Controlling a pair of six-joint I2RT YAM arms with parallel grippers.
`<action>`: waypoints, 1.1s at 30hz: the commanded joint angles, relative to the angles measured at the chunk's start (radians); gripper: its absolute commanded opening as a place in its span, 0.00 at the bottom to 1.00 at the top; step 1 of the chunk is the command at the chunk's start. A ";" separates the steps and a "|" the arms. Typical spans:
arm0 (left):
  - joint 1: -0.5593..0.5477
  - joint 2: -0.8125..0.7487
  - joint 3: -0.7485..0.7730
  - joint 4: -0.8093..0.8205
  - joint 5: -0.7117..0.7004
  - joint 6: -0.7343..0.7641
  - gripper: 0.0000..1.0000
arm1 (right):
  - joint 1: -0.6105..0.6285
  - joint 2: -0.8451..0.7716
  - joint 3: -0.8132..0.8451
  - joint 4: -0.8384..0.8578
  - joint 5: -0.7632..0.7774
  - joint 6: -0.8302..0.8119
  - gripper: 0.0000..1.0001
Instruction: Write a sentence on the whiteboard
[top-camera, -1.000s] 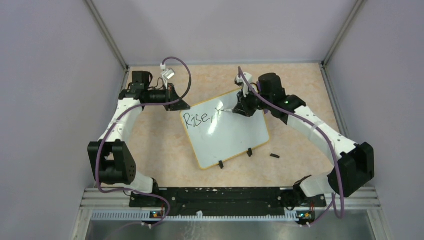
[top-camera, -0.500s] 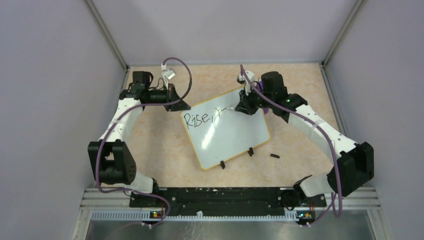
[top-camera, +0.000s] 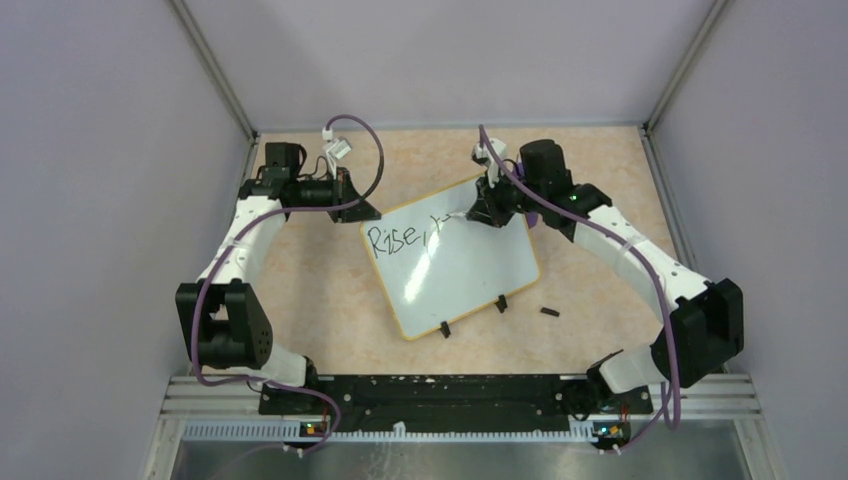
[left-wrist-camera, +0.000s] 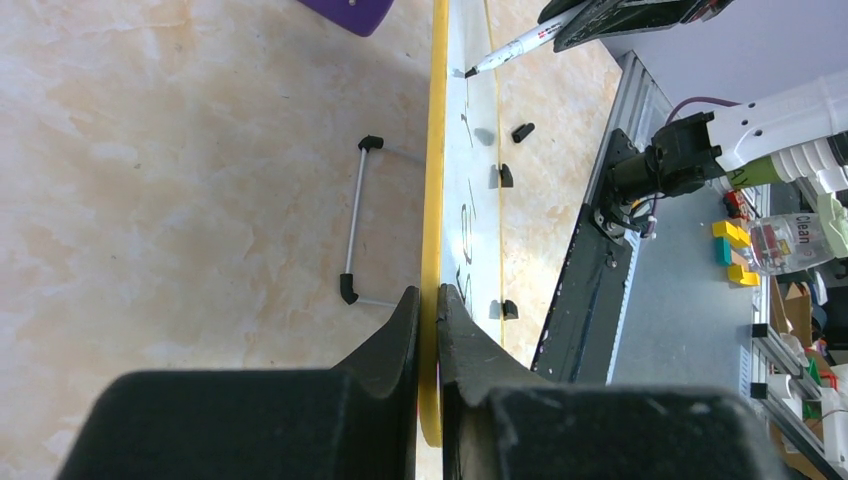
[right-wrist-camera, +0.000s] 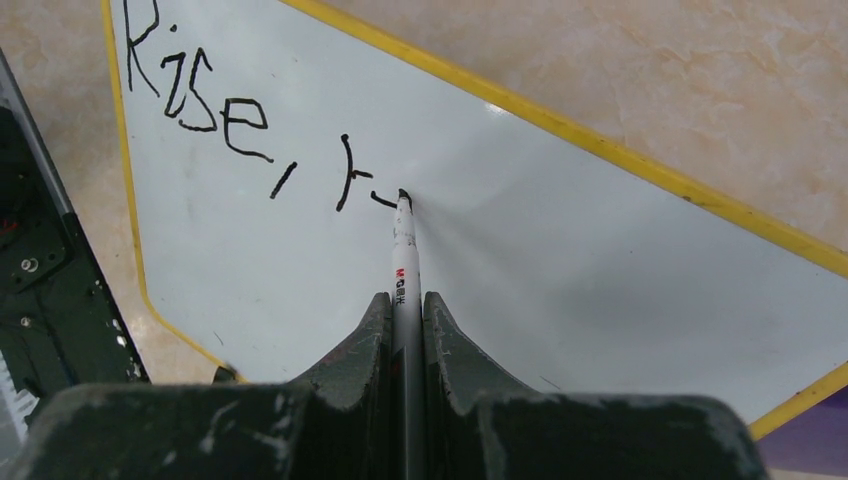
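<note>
**Overhead view: writing under way**

The whiteboard (top-camera: 460, 275) lies skewed on the tan table (top-camera: 320, 300), with two black clip feet (top-camera: 441, 329) on its near edge. The left gripper (top-camera: 364, 211) meets its far-left corner. The right gripper (top-camera: 480, 216) points a marker (top-camera: 457, 217) at the surface at the end of the sentence (top-camera: 396, 241), which reads "Rise," and a few more strokes. A small black piece (top-camera: 548, 312) lies beside the board.

Count: 1 whiteboard (top-camera: 460, 275), 1 marker (right-wrist-camera: 404, 262), 2 black clip feet (top-camera: 442, 329), 1 small loose black piece (top-camera: 548, 312) on desk (top-camera: 320, 300), 1 purple block (left-wrist-camera: 345, 12), 1 wire stand (left-wrist-camera: 355, 225), 2 arms: left arm (top-camera: 235, 245), right arm (top-camera: 625, 245).
</note>
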 joint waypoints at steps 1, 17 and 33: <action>-0.011 0.002 -0.005 -0.037 -0.016 0.016 0.00 | 0.016 0.021 0.036 0.034 0.004 0.001 0.00; -0.011 0.000 -0.008 -0.038 -0.020 0.019 0.00 | 0.030 -0.022 -0.037 0.024 0.015 -0.015 0.00; -0.012 0.001 -0.007 -0.038 -0.021 0.018 0.00 | 0.013 -0.059 -0.069 -0.006 0.034 -0.037 0.00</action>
